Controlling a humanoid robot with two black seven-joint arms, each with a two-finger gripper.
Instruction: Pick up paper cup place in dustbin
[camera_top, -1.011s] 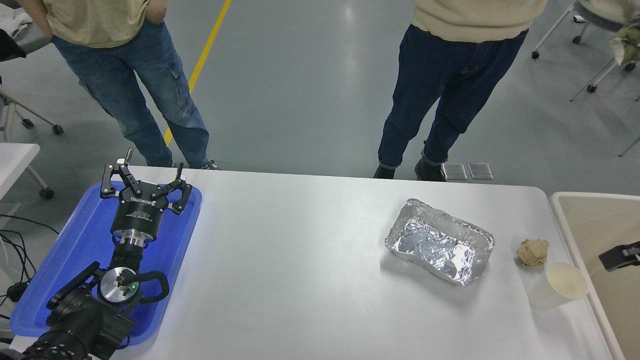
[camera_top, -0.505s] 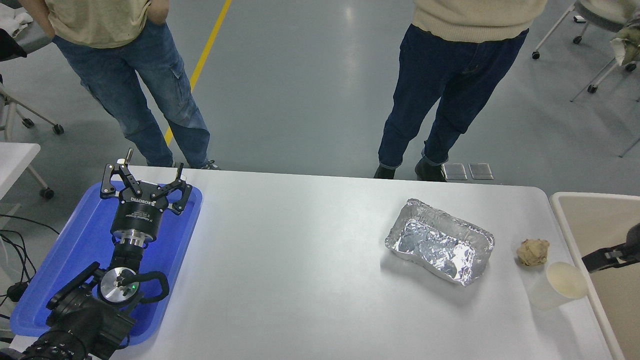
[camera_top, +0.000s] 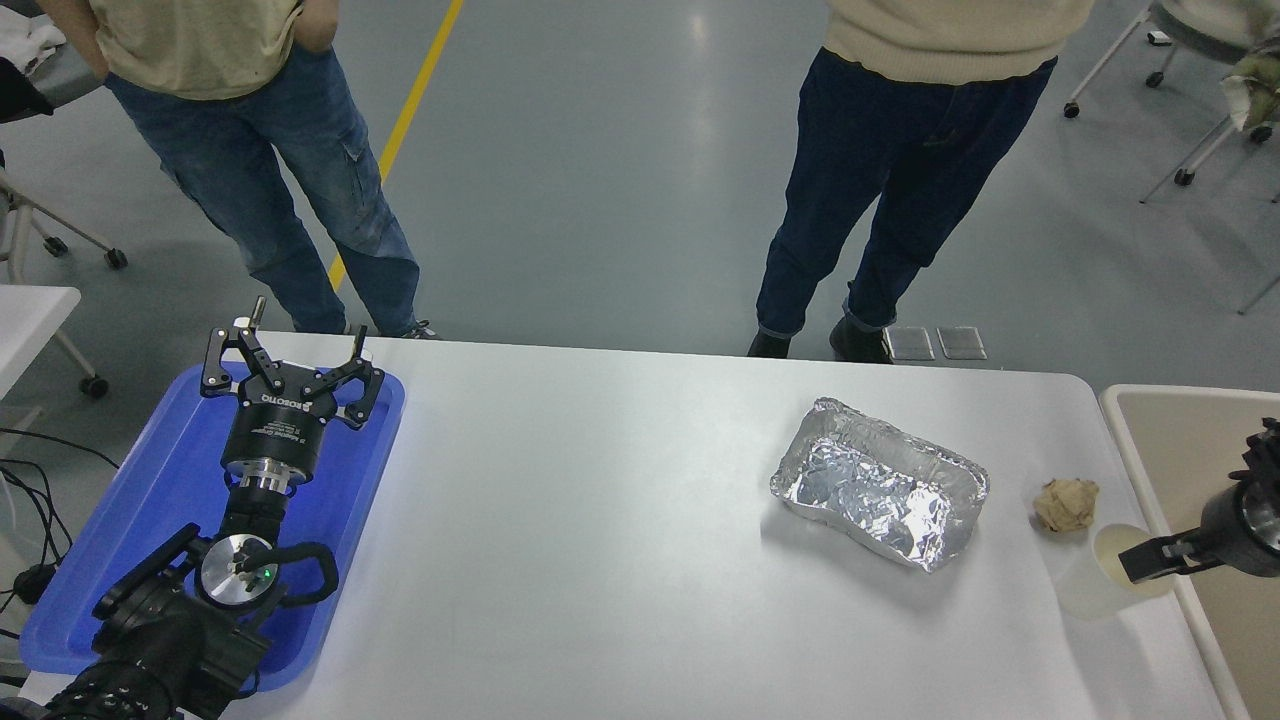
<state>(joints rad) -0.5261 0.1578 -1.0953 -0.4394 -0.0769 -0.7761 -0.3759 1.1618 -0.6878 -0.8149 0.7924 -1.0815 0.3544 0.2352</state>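
Fingers of the right gripper unclear, over the paper cup beside the dustbin rim.

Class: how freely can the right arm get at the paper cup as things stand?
Probably freely: the right pincer is already at the paper cup, coming over the dustbin rim; the crumpled paper ball sits beyond the cup, out of the way.

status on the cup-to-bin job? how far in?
Nothing is finished: the small white paper cup stands upright on the white table, beside the large beige dustbin. In hand: the right end effector reaches in over the cup's rim. Left: grasp, lift, drop in the bin. The left end effector sits parked over the blue tray.
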